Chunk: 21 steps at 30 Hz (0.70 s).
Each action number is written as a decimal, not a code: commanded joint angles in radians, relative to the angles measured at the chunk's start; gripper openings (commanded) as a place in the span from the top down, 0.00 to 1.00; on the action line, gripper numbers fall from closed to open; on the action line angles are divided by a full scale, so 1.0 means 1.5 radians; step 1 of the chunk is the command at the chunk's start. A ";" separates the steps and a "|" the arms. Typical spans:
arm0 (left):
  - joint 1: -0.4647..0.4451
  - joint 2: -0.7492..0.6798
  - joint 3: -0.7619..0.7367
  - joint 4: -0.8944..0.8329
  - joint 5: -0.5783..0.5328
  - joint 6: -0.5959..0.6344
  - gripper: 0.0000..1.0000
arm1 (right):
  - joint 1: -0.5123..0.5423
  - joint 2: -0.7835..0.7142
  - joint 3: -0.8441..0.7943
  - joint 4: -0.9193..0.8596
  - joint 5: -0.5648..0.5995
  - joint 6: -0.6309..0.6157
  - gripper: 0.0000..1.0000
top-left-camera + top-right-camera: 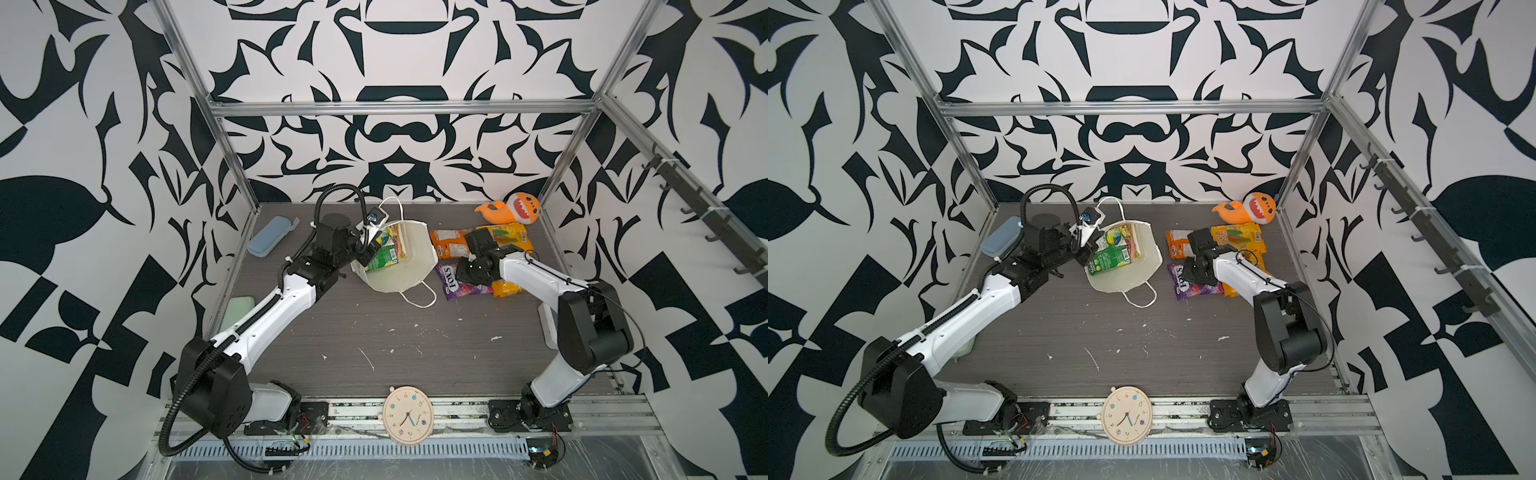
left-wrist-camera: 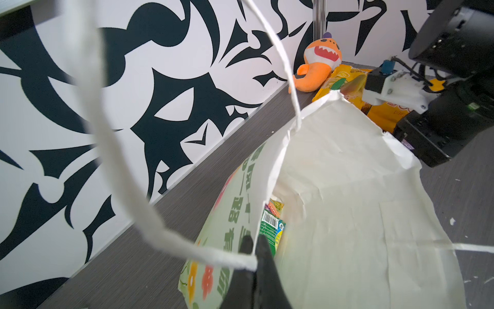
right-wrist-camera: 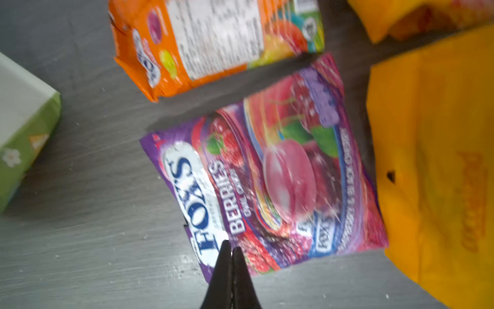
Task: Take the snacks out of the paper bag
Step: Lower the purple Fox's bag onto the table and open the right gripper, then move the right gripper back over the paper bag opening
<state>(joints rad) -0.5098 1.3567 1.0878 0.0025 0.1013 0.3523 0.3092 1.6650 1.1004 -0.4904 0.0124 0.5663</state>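
The white paper bag (image 1: pixel 415 266) (image 1: pixel 1144 266) (image 2: pixel 347 187) stands with its mouth open upward at the back middle of the table. My left gripper (image 2: pixel 254 247) (image 1: pixel 369 254) (image 1: pixel 1086 258) is shut on the bag's left rim, where a cord handle (image 2: pixel 149 222) joins. Inside lie a green snack (image 1: pixel 384 254) (image 1: pixel 1108 262) (image 2: pixel 272 230) and a colourful one (image 1: pixel 392 237). Right of the bag lie a purple FOX'S packet (image 1: pixel 451 286) (image 3: pixel 267 174), an orange packet (image 1: pixel 446 245) (image 3: pixel 213 42) and yellow packets (image 1: pixel 513 232) (image 3: pixel 433 160). My right gripper (image 3: pixel 231 244) is shut and holds nothing, hovering over the purple packet's edge.
An orange plush shark (image 1: pixel 515 210) sits in the back right corner. A light-blue case (image 1: pixel 266 237) lies at the back left and a pale green object (image 1: pixel 237 311) along the left wall. A round clock (image 1: pixel 407 415) rests on the front rail.
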 commanded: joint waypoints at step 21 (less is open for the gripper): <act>0.003 -0.026 -0.008 -0.005 0.030 0.009 1.00 | 0.018 -0.060 0.005 0.076 -0.025 0.010 0.88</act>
<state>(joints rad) -0.5098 1.3510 1.0878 -0.0032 0.1204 0.3580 0.3149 1.7088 1.0618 -0.3958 -0.0074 0.6125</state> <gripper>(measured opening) 0.040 0.117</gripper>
